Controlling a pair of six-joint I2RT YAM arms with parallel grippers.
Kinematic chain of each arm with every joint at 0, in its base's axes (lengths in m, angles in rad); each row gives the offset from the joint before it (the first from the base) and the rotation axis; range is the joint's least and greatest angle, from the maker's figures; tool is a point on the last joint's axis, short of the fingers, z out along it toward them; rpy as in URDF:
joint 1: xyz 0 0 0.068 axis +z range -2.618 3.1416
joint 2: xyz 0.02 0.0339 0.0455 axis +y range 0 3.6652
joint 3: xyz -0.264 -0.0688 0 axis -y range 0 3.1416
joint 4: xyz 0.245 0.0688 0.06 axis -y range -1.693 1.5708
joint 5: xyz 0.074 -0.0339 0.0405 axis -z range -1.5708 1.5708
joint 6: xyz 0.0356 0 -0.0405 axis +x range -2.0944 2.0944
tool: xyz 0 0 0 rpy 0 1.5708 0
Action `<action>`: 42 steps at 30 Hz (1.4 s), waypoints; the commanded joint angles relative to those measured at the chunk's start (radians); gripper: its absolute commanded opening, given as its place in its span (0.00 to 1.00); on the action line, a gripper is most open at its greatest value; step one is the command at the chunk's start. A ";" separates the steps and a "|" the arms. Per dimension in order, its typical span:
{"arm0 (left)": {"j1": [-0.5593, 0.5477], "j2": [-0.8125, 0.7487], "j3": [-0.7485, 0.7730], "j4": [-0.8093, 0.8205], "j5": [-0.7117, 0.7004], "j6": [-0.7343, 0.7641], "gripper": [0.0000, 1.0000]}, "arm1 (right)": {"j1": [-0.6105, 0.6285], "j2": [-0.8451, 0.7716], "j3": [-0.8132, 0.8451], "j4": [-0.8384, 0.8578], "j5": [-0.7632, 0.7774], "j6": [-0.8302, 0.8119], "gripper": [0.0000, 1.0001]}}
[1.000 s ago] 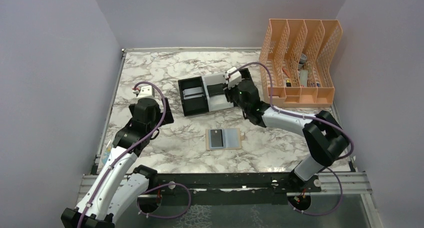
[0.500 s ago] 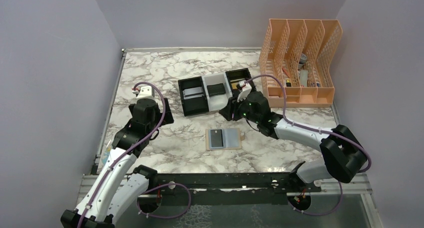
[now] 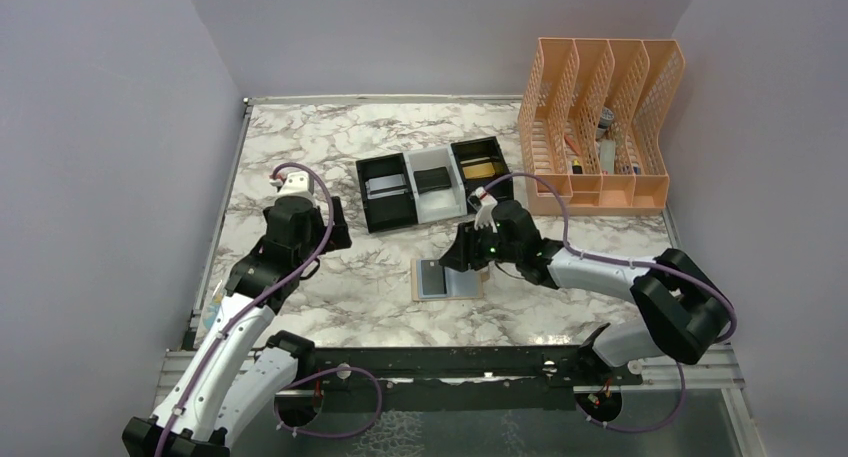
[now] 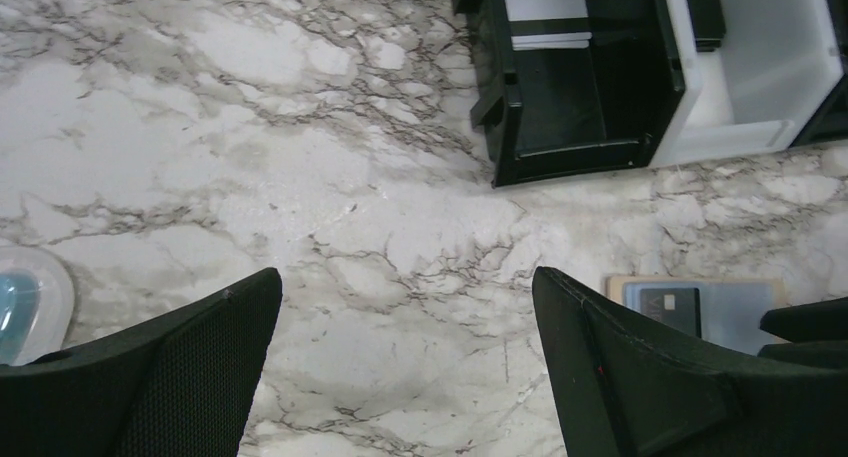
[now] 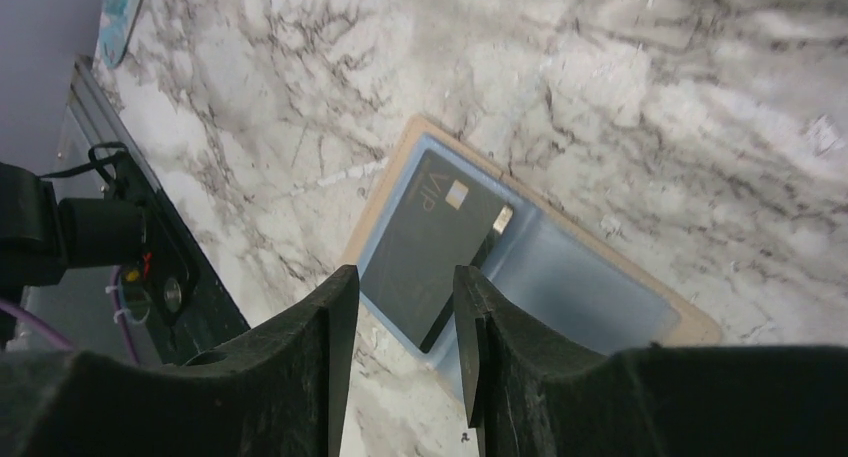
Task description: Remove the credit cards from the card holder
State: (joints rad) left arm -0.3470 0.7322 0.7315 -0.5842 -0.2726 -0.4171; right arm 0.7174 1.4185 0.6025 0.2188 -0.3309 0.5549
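Marbled table [image 3: 300,147] fills the walled cell, and near its front middle the holder [image 3: 448,277] lies open and flat. One dark card [image 5: 430,239] sits in its left pocket; the right pocket looks empty. The right gripper [image 3: 458,260] hovers just above the holder's far edge, its jaws a narrow gap apart with nothing between them, pointing down at the card. The step in hand seems to be the approach for pulling this card out.

Next, the jaws likely need to drop to the card's edge by the fold, catch it and slide it free. A thin card lying flat gives little to pinch, and the loose holder may slide or lift with it. The left gripper [image 4: 407,277] hangs well apart to the left over bare marble, jaws wide and empty, so nothing pins the holder.

Behind the holder stand three bins [image 3: 390,217]. A silvery card [image 3: 385,187] lies in the left black one, a dark flat item in the white one, and a gold card [image 3: 480,167] in the right black one. At the far right stands an organizer [image 3: 600,117], out of the way.
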 commanded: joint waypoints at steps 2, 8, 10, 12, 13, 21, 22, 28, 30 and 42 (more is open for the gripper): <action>0.005 0.031 -0.012 0.081 0.237 0.038 0.99 | 0.008 0.060 -0.058 0.051 -0.099 0.076 0.40; 0.004 0.088 -0.062 0.211 0.563 -0.025 0.93 | 0.008 0.122 -0.067 0.085 -0.164 0.095 0.40; -0.013 0.092 -0.106 0.297 0.646 -0.089 0.88 | 0.008 0.126 -0.077 0.092 -0.163 0.103 0.40; -0.047 0.092 -0.166 0.374 0.646 -0.151 0.86 | 0.008 0.118 -0.088 0.097 -0.149 0.111 0.39; -0.070 0.093 -0.191 0.401 0.629 -0.172 0.83 | 0.008 0.114 -0.094 0.096 -0.137 0.112 0.39; -0.322 0.195 -0.285 0.551 0.463 -0.292 0.61 | 0.008 0.101 -0.116 0.087 -0.061 0.140 0.36; -0.346 0.218 -0.284 0.563 0.442 -0.298 0.58 | 0.008 0.100 -0.121 0.097 -0.062 0.147 0.35; -0.421 0.359 -0.268 0.667 0.390 -0.339 0.45 | 0.008 0.033 -0.161 0.100 0.040 0.212 0.32; -0.444 0.407 -0.251 0.699 0.380 -0.343 0.41 | 0.008 0.002 -0.176 0.113 0.057 0.219 0.31; -0.532 0.639 -0.130 0.608 0.188 -0.327 0.25 | 0.008 -0.003 -0.138 0.104 -0.020 0.208 0.28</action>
State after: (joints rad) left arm -0.8505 1.3476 0.5568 0.0753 0.0429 -0.7498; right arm 0.7193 1.4242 0.4400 0.2932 -0.3279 0.7551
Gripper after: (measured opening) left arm 0.255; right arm 0.284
